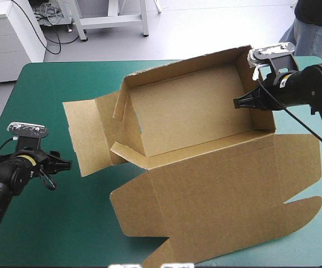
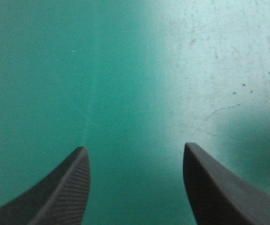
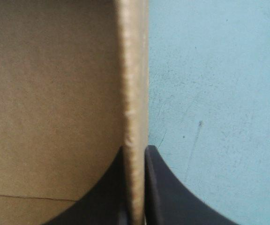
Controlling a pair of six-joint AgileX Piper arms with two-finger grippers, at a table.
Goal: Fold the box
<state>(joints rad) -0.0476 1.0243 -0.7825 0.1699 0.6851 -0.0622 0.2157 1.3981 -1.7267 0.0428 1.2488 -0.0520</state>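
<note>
Your right gripper (image 1: 244,103) is nipped onto the box's right-hand wall (image 3: 135,70). Its black fingers (image 3: 170,192) are all but together, one inside the tray and one outside, with the board's edge standing upright between them. On the outer side of that wall is only bare teal-green cover (image 1: 49,89).

Taking the high view as a clock face, this grip sits at about two o'clock. The brown box (image 1: 194,111) lies from the table's middle out toward three o'clock. The far wall, at twelve o'clock, stands up, and so does the wall you hold. A low front wall rises along the fold where the lid starts.

The lid (image 1: 217,195) slopes down from the top of the front wall and stretches toward six o'clock. Its shaped tabs are unfolded.

At nine o'clock the left end is unfinished. A large flap (image 1: 85,134) sticks out to the left, raised off the table, and smaller tabs beside it lean loose at an angle.

Your left gripper (image 1: 63,165) is at about eight o'clock, near the table's left edge and just short of the box's left flap. Its fingers (image 2: 69,192) stand wide apart, holding nothing, with only cover below.

I judge the task about halfway done. What is left is to raise and tuck the left end.
</note>
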